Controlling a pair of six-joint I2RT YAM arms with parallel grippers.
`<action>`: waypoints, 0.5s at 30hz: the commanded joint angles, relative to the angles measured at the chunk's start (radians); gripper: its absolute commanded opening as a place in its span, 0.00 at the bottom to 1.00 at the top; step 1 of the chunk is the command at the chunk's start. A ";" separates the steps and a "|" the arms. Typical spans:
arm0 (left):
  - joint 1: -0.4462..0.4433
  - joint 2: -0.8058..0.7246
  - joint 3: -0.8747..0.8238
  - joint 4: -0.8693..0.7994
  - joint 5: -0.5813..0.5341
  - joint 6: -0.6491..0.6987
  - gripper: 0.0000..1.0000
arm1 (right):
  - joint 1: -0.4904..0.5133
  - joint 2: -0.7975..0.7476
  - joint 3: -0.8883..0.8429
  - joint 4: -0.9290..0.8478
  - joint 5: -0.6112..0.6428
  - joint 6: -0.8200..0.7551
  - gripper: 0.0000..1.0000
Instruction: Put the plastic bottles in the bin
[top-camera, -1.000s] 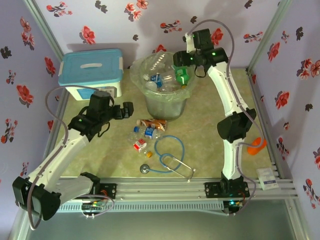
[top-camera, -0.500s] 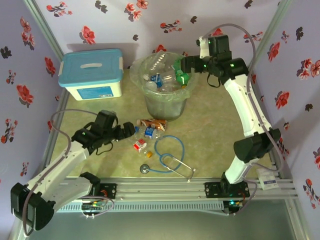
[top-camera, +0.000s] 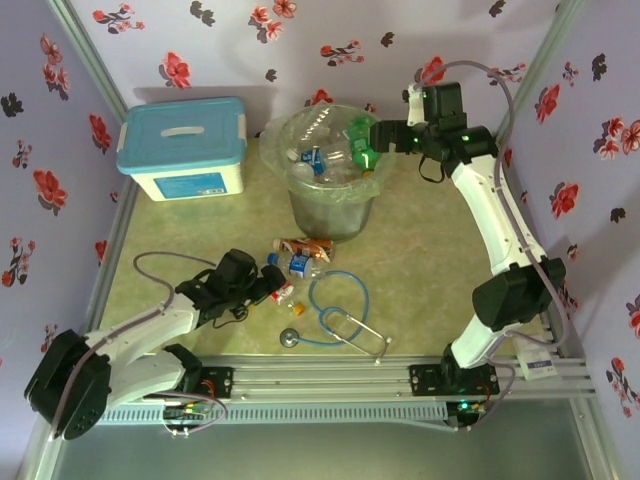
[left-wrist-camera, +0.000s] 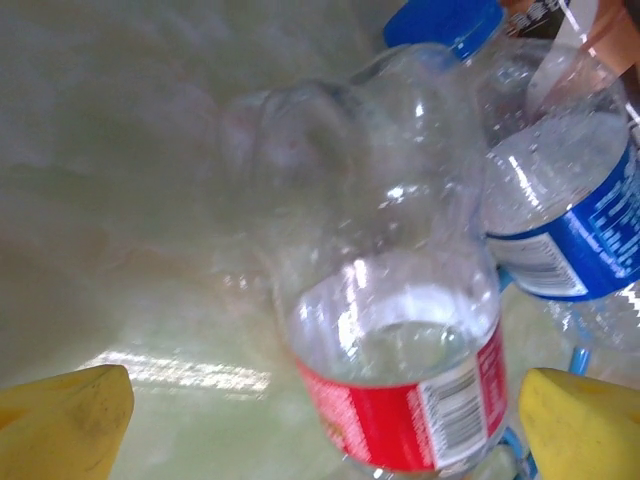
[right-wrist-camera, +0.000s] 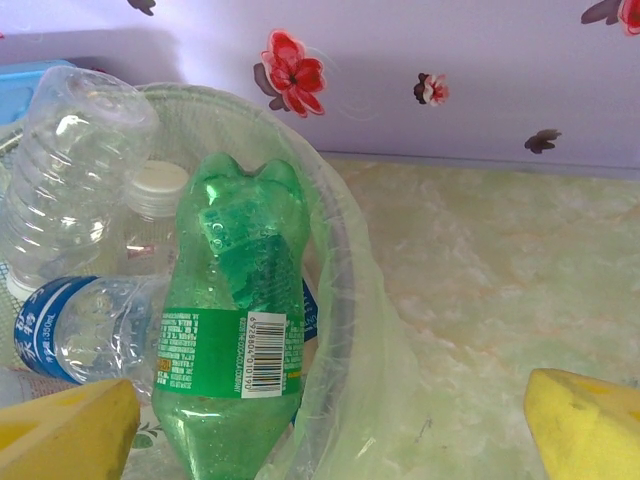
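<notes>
While most of the plastic bottles already lie inside the bin (top-camera: 330, 215) at the upper centre of the top view, you have a small cluster left on the table (top-camera: 420, 250) just below it. Your right gripper (top-camera: 382, 135) hangs wide open and empty beside the bin's right rim. The green bottle (right-wrist-camera: 235, 320) leans against the liner there among clear ones. Your left gripper (top-camera: 266, 284) sits low, left of centre, jaws spread wide. A red-labelled bottle (left-wrist-camera: 390, 330) lies between its fingertips, not clamped. A blue-capped, blue-labelled bottle (left-wrist-camera: 560, 200) touches it on the right. What looks like a crushed orange-labelled bottle (top-camera: 305, 245) lies just above these. By my judgement about three bottles remain, and the stethoscope (top-camera: 340, 310) at lower centre is not part of the job.
</notes>
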 joint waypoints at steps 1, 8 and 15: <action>-0.012 0.050 0.003 0.121 -0.009 -0.033 0.99 | -0.009 -0.024 -0.019 0.026 -0.003 0.008 0.99; -0.014 0.100 -0.028 0.210 -0.054 -0.056 0.93 | -0.011 -0.017 -0.016 0.013 -0.014 0.001 0.98; -0.013 0.051 0.025 0.093 -0.117 -0.004 0.82 | -0.014 -0.047 -0.033 0.026 -0.063 0.004 0.97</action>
